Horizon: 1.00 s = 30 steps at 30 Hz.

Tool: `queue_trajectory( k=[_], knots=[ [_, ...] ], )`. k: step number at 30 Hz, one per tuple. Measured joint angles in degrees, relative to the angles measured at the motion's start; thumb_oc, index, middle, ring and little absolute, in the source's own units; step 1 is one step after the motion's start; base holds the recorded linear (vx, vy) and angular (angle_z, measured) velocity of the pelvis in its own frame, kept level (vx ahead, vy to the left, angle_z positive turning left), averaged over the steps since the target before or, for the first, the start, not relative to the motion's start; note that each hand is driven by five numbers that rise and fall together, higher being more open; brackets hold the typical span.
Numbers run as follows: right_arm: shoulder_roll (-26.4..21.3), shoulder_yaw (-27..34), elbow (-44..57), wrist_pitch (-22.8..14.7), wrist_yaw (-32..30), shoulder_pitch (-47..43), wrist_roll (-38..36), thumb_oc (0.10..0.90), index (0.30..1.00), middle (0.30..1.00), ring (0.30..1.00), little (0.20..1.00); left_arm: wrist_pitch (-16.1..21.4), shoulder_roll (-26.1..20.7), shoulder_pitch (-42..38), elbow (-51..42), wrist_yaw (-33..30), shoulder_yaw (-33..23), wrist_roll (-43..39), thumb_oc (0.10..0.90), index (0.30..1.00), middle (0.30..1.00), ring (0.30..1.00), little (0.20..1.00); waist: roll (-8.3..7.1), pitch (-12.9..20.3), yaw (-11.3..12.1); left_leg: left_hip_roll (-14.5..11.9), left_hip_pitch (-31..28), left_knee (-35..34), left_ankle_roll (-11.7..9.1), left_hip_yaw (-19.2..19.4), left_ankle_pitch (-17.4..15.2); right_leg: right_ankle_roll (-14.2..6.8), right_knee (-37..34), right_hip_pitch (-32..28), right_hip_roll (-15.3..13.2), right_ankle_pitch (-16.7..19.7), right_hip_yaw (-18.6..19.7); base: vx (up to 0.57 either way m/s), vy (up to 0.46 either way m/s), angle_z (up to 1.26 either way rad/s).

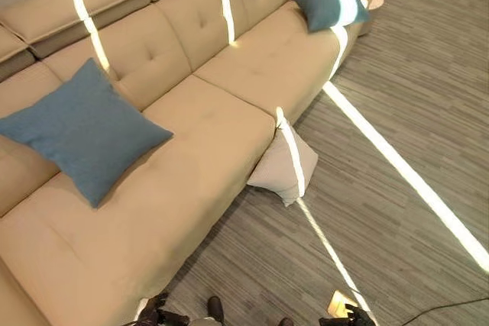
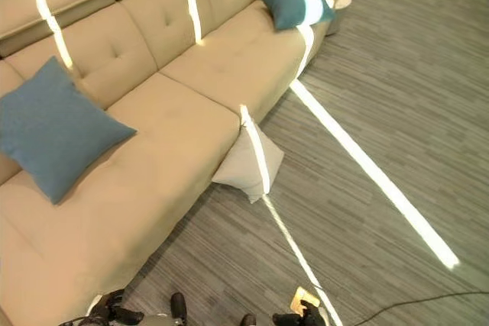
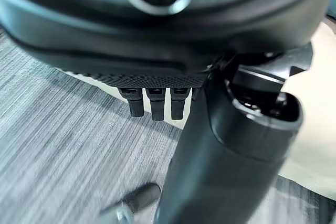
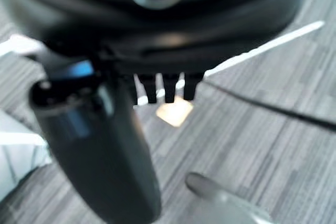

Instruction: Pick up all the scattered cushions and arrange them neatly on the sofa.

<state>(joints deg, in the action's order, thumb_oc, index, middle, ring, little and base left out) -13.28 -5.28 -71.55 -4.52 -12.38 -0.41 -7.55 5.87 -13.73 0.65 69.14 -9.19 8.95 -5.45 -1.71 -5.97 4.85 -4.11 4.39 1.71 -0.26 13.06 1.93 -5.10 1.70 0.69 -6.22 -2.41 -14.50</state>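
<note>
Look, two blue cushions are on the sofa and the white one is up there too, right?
Not quite. The two blue cushions are on the sofa, but the white cushion is down on the floor, leaning against the sofa's front. The left eye view shows it.

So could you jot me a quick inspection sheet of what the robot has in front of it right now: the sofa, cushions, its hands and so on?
Surface: beige sofa, seat mostly bare, streaked by sunlight.
Job's things: large blue cushion lying on the seat at the sofa's near end; smaller blue cushion at its far end; white cushion on the floor, leaning against the sofa's front.
Clutter: small yellowish square object on the floor near the right hand.
Hands: left hand and right hand hang low over the floor, fingers straight, holding nothing.
Cables: thin black cable across the floor on the right.
Surroundings: grey striped floor with bright sunlight bands.
</note>
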Motion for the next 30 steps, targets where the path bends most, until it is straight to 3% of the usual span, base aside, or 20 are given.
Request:
queue_trajectory(
  k=[3, 6, 7, 8, 9, 10, 12, 13, 15, 16, 17, 18, 19, 21, 22, 24, 26, 30],
  knots=[
    [-0.99, 0.05, 0.07, 0.02, -0.4, 1.37, -0.05, 0.8, 0.9, 0.9, 0.9, 0.9, -0.05, 1.46, -1.39, -0.09, 0.01, 0.73, 0.01, 0.8, 0.9, 0.9, 0.9, 0.9, 1.29, 1.97, -1.72, -2.61, 1.13, 1.17, -3.55, -4.23, 2.43, 1.61, -2.67, -0.52, 2.87, 0.96, 0.64, -0.02, -0.103, -0.14],
    [-1.6, 0.04, 0.38, -0.05, -0.56, 1.65, -0.05, 0.8, 0.9, 0.9, 0.9, 0.9, -0.03, 2.26, -1.76, -1.79, 0.93, 2.8, -0.02, 0.8, 0.9, 0.9, 0.9, 0.9, 0.84, 1.87, -2.98, -3.05, 2.32, 4.68, -5.4, -7.27, 3.99, 3.48, -4.02, -1.02, 3.24, 2.42, 2.34, -0.03, -0.006, -0.28],
    [-1.77, -0.09, -0.08, 0.02, -0.8, 1.41, -0.01, 0.8, 0.9, 0.9, 0.9, 0.9, 0.02, 2.16, -2.68, -2.41, 1.01, 4.65, -0.21, 0.8, 0.9, 0.9, 0.9, 0.9, 0.2, 1.27, -2.63, -1.89, 3.85, 7.25, -5.78, -13.11, 2.77, 4.71, -3.17, -0.24, 2.86, 2.85, 4.03, 0.02, 0.025, -0.73],
    [-2.24, -0.09, -0.19, 0.11, -0.89, 0.95, 0.0, 0.8, 0.9, 0.9, 0.9, 0.9, 0.15, 1.84, -3.22, -2.87, 0.97, 6.19, -0.16, 0.8, 0.9, 0.9, 0.9, 0.9, -0.37, 1.32, -0.52, 0.7, 4.1, 5.71, -6.67, -21.06, 0.74, 4.59, -2.38, 1.08, 2.3, 2.89, 7.33, 0.03, 0.057, -1.08],
    [-2.95, -0.14, -0.16, 0.06, -1.11, 0.75, 0.03, 0.8, 0.9, 0.9, 0.9, 0.9, 0.32, 2.02, -3.53, -3.32, 1.07, 6.19, -0.01, 0.8, 0.9, 0.9, 0.9, 0.9, -0.52, 1.27, -0.16, 2.58, 3.69, 4.28, -5.77, -23.28, -0.19, 4.67, -3.23, 1.82, 1.93, 3.49, 9.08, 0.03, 0.118, -1.35],
    [-4.11, -0.46, -0.07, 0.01, -1.3, -0.17, 0.08, 0.8, 0.9, 0.9, 0.9, 0.9, 0.06, 2.61, -3.71, -2.91, 1.04, 6.07, -0.01, 0.8, 0.9, 0.9, 0.9, 0.9, 0.25, 1.3, -1.32, 4.35, 3.33, 1.88, -4.82, -23.88, -0.5, 3.9, -5.37, 1.61, 2.08, 5.6, 10.42, 0.0, 0.134, -1.02],
    [-4.97, -0.55, -0.04, 0.03, -1.67, -0.22, 0.1, 0.8, 0.9, 0.9, 0.9, 0.9, 0.07, 3.36, -3.93, -2.4, 1.05, 6.07, 0.04, 0.8, 0.9, 0.9, 0.9, 0.9, 1.7, 1.09, -2.54, 4.53, 2.42, 0.94, -4.8, -22.9, -0.33, 3.66, -6.48, 0.93, 3.4, 6.47, 10.85, -0.03, 0.128, -0.67],
    [-5.08, -0.44, -0.13, 0.1, -1.82, -0.41, 0.13, 0.8, 0.9, 0.9, 0.9, 0.9, 0.05, 3.54, -3.95, -1.99, 1.05, 6.61, 0.08, 0.8, 0.9, 0.9, 0.9, 0.9, 2.46, 0.77, -2.87, 4.3, 1.11, -0.51, -1.92, -21.71, -0.54, 3.65, -6.58, 1.53, 4.77, 6.96, 13.04, -0.05, 0.152, -0.81],
    [-2.95, -1.16, -0.14, 0.21, -1.98, 0.55, 0.25, 0.8, 0.9, 0.9, 0.9, 0.9, 0.0, 3.12, -5.74, -2.03, 0.9, 6.65, 1.13, 0.8, 0.9, 0.9, 0.9, 0.9, -0.73, -1.15, -4.17, 5.47, 0.83, -0.82, -1.68, -19.17, -0.31, 2.71, -6.11, 3.08, 3.79, 8.16, 14.17, -0.1, 0.178, -0.84],
    [-2.14, -1.51, 0.01, 0.01, -1.85, 0.38, 0.59, 0.8, 0.9, 0.9, 0.9, 0.9, -0.11, 3.23, -5.74, -1.95, 1.03, 7.14, 1.15, 0.8, 0.9, 0.9, 0.9, 0.9, -1.22, -1.61, -5.04, 5.86, 0.77, -1.24, -0.61, -16.83, -0.38, 1.91, -5.1, 4.54, 3.28, 8.63, 16.3, -0.18, 0.147, -1.68],
    [-1.76, -1.57, 0.5, -0.09, -1.9, -1.52, 0.68, 0.8, 0.9, 0.9, 0.9, 0.9, -0.12, 3.16, -6.79, -2.15, 1.02, 6.55, 1.16, 0.8, 0.9, 0.9, 0.9, 0.9, -1.1, -3.02, -4.92, 6.37, 1.7, -0.49, 1.23, -11.13, -0.94, -0.41, -3.92, 8.28, 2.83, 11.8, 17.5, -0.14, 0.101, -1.6],
    [-1.76, -1.48, 0.64, -0.06, -1.89, -1.93, 0.7, 0.8, 0.9, 0.9, 0.9, 0.9, -0.11, 3.0, -7.43, -2.06, 0.92, 6.54, 1.13, 0.8, 0.9, 0.9, 0.9, 0.9, -0.87, -3.72, -5.66, 6.26, 1.99, 0.02, 1.99, -9.77, -1.02, -0.55, -3.9, 8.9, 2.14, 11.93, 17.13, -0.08, -0.027, -1.97],
    [-1.37, -1.42, 0.27, 0.54, -1.93, -3.47, 0.7, 0.8, 0.9, 0.9, 0.9, 0.9, 0.11, 2.67, -7.77, -2.72, 0.56, 6.52, 1.11, 0.8, 0.9, 0.9, 0.9, 0.9, -0.22, -4.43, -3.88, 5.26, 1.27, -1.34, 2.82, -5.36, -0.66, -3.55, -4.13, 10.47, 1.69, 12.01, 10.77, 0.03, -0.09, -1.09],
    [-1.09, -1.53, 0.17, 0.82, -1.88, -1.74, 1.12, 0.8, 0.9, 0.9, 0.9, 0.9, 0.1, 1.98, -8.47, -2.96, 0.35, 5.98, 1.12, 0.8, 0.9, 0.9, 0.9, 0.9, 0.87, -4.94, -3.03, 5.3, -0.28, -2.49, 2.63, -4.17, -1.03, -1.65, -3.05, 8.52, -1.4, 9.3, -1.21, 0.06, -0.102, -0.75],
    [-0.97, -1.53, -0.06, 1.06, -1.85, -1.12, 1.32, 0.8, 0.9, 0.9, 0.9, 0.9, 0.15, 1.83, -8.37, -3.15, 0.22, 5.99, 1.11, 0.8, 0.9, 0.9, 0.9, 0.9, 1.0, -4.9, -2.46, 5.32, -0.83, -2.69, 2.68, -3.86, -1.15, -1.73, -2.33, 7.75, -2.4, 9.14, -3.03, 0.1, -0.103, -0.17],
    [-0.74, -1.59, -0.01, 1.27, -1.81, 0.29, 1.79, 0.8, 0.9, 0.9, 0.9, 0.9, 0.14, 0.98, -7.42, -3.64, -0.2, 6.03, 1.11, 0.8, 0.9, 0.9, 0.9, 0.9, 0.97, -4.54, -2.2, 5.53, -1.47, -3.12, 2.54, -3.91, -1.12, -2.11, -1.23, 5.18, -3.79, 8.88, -3.89, 0.13, -0.138, -0.06],
    [-0.84, -1.56, 0.0, 1.28, -1.79, 0.54, 1.81, 0.8, 0.9, 0.9, 0.9, 0.9, 0.0, 0.24, -6.66, -3.35, -0.16, 6.04, 1.1, 0.8, 0.9, 0.9, 0.9, 0.9, 0.83, -4.46, -2.3, 5.37, -1.42, -3.21, 1.6, -4.12, -0.57, -1.31, -2.21, 3.99, -3.58, 7.04, -2.45, 0.12, -0.168, 0.03],
    [-0.76, -1.62, 0.2, 1.11, -1.63, 0.52, 1.79, 0.8, 0.9, 0.9, 0.9, 0.9, -0.06, 1.32, -3.9, -3.18, 0.13, 6.72, 1.11, 0.8, 0.9, 0.9, 0.9, 0.9, 2.02, -3.68, -2.02, 2.5, -1.5, -0.68, -0.89, -5.26, -0.57, 0.34, -5.49, 0.44, 0.31, 6.35, -2.38, 0.04, -0.231, 0.2]
  ],
)
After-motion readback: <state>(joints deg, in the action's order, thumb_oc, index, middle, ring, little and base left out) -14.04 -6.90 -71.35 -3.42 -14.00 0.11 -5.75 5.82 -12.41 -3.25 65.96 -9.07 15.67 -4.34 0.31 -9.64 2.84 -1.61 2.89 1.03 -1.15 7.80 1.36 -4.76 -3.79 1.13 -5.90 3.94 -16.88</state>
